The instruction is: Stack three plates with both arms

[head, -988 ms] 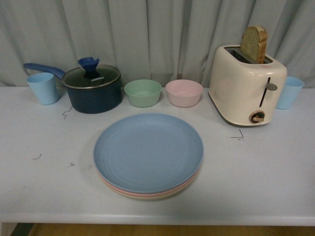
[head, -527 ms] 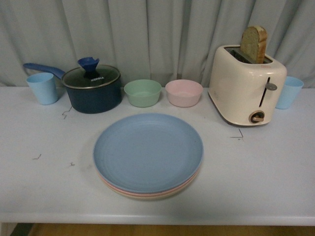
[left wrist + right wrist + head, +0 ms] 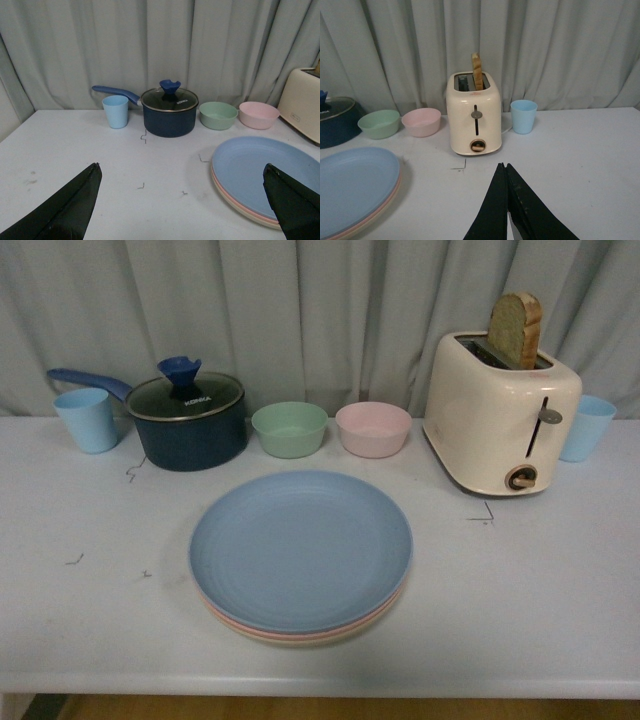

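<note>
The three plates lie stacked in the middle of the white table. The blue plate (image 3: 300, 545) is on top, the pink plate's rim (image 3: 235, 621) shows under it and the beige plate's rim (image 3: 300, 639) is at the bottom. The stack also shows in the left wrist view (image 3: 260, 170) and the right wrist view (image 3: 352, 187). My left gripper (image 3: 181, 172) is open and empty, left of the stack above the table. My right gripper (image 3: 503, 165) is shut and empty, right of the stack, in front of the toaster. Neither arm shows in the front view.
Along the back stand a light blue cup (image 3: 86, 419), a dark blue lidded pot (image 3: 188, 418), a green bowl (image 3: 290, 429), a pink bowl (image 3: 373, 428), a cream toaster (image 3: 500, 412) with a bread slice, and another blue cup (image 3: 585, 427). Grey curtain hangs behind.
</note>
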`<state>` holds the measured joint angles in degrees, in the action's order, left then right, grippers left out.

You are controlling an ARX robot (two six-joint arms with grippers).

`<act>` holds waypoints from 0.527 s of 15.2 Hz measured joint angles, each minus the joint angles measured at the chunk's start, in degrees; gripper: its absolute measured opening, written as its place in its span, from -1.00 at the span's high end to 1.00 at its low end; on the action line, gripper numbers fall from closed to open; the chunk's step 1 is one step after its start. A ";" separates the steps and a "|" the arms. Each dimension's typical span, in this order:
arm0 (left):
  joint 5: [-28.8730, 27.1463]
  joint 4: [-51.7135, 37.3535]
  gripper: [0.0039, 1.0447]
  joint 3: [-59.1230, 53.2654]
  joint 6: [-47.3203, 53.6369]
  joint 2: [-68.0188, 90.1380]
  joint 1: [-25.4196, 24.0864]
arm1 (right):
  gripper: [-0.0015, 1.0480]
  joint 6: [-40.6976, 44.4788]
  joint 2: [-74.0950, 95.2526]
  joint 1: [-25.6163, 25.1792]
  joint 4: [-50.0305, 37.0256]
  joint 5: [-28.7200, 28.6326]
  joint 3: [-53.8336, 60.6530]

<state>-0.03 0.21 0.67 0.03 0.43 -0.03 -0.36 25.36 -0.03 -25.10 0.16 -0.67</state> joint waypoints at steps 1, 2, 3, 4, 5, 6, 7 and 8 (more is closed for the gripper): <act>0.00 0.00 -0.88 0.00 0.00 0.00 0.00 | 0.96 0.00 -1.73 0.02 1.55 0.00 0.02; 0.00 0.00 -0.88 0.00 0.02 0.00 0.00 | 0.96 0.00 -3.21 0.02 2.91 0.00 0.02; 0.00 0.00 -0.88 0.00 0.00 0.00 0.00 | 0.96 0.00 -4.72 0.00 4.37 0.00 0.02; 0.00 0.00 -0.88 0.00 0.02 0.00 0.00 | 0.96 0.00 -6.45 0.00 6.16 0.00 0.02; 0.00 0.00 -0.88 0.00 0.00 0.00 0.00 | 0.96 0.00 -7.54 0.00 7.17 0.00 0.02; 0.00 0.00 -0.88 0.00 0.00 0.00 0.00 | 0.96 0.00 -8.85 0.00 8.46 0.00 0.02; 0.00 0.00 -0.88 0.00 0.00 0.00 0.00 | 0.96 0.00 -9.86 0.02 9.46 0.00 0.02; 0.00 0.00 -0.88 0.00 0.00 0.00 0.00 | 0.96 0.00 -10.73 0.02 10.36 0.00 0.02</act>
<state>-0.03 0.21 0.67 0.03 0.43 -0.03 -0.36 14.63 -0.01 -14.74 0.16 -0.64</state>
